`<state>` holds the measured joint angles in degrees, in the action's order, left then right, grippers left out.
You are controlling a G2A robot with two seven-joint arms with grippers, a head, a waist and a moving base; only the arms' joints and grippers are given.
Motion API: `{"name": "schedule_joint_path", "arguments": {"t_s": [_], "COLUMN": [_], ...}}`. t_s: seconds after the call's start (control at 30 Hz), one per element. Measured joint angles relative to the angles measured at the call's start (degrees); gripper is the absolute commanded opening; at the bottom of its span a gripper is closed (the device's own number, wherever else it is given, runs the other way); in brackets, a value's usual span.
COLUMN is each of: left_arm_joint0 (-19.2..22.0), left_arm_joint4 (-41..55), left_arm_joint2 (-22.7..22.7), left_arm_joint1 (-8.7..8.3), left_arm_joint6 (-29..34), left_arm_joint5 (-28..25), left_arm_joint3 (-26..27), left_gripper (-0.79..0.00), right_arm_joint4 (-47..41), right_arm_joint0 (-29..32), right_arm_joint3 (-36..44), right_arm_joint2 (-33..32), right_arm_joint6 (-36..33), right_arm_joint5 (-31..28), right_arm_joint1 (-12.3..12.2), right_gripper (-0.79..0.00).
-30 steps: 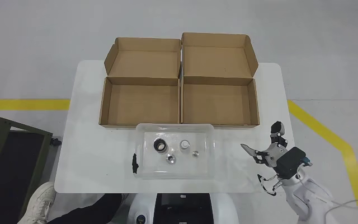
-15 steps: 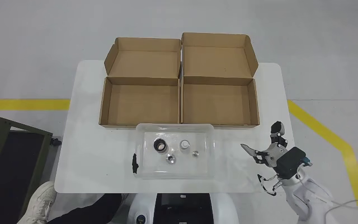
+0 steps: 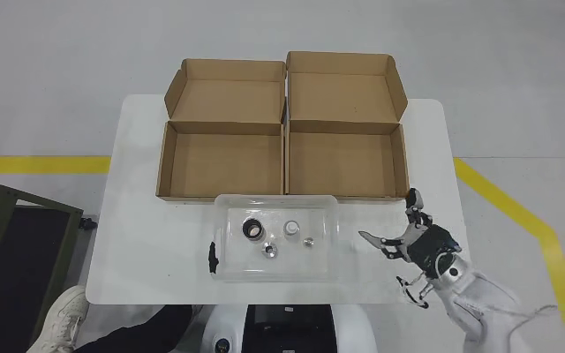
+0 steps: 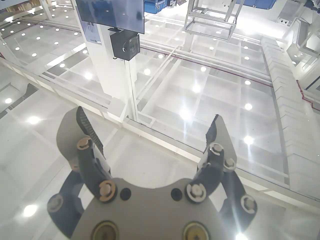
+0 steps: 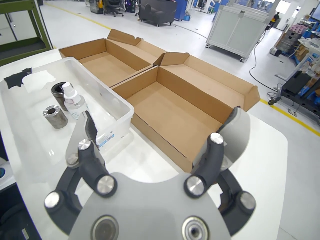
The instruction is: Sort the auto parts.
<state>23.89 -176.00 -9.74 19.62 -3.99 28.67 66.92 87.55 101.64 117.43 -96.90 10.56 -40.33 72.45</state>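
White bench (image 3: 141, 176), mid-frame: clear bin (image 3: 332, 256) holds dark bushing (image 3: 252, 231), spray bottle (image 3: 290, 229) and steel cylinder (image 3: 270, 251). My right end effector (image 3: 381, 259) sits lower right beside the bin, released wide. Left end effector (image 4: 148, 116) also released, facing ceiling (image 4: 200, 76).

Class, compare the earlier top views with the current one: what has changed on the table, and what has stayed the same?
The right gripper has moved across the table toward the clear bin, with its jaws open and holding nothing. Nothing was picked up or let go. The parts in the bin and the two cardboard boxes stayed where they were.
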Motion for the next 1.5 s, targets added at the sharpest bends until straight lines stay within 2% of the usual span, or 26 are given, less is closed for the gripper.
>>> {"name": "schedule_joint_path", "arguments": {"t_s": [0.23,0.4,0.73,1.03,1.37,1.5], "left_arm_joint0": [0.0,0.0,0.0,0.0,0.0,0.0], "left_arm_joint4": [0.0,0.0,0.0,0.0,0.0,0.0], "left_arm_joint2": [0.0,0.0,0.0,0.0,0.0,0.0], "left_arm_joint1": [0.0,0.0,0.0,0.0,0.0,0.0], "left_arm_joint6": [0.0,0.0,0.0,0.0,0.0,0.0], "left_arm_joint5": [0.0,0.0,0.0,0.0,0.0,0.0], "left_arm_joint3": [0.0,0.0,0.0,0.0,0.0,0.0], "left_gripper": [0.0,0.0,0.0,0.0,0.0,0.0], "right_arm_joint4": [1.71,2.99,4.96,1.39,-2.2,-3.67], "right_arm_joint0": [-2.0,-5.08,-11.74,-17.18,-22.55,-24.07], "right_arm_joint3": [4.98,5.29,1.73,-1.24,-6.25,-8.01], "right_arm_joint2": [5.27,10.94,21.25,26.53,31.0,31.82], "right_arm_joint6": [-9.64,-14.78,-23.02,-30.8,-36.13,-37.85], "right_arm_joint5": [-3.79,-5.23,-6.1,-5.67,-4.27,-3.73], "right_arm_joint1": [-0.48,-0.59,-0.56,-0.3,0.01,0.04], "right_gripper": [0.0,0.0,0.0,0.0,-0.003,-0.175]}}
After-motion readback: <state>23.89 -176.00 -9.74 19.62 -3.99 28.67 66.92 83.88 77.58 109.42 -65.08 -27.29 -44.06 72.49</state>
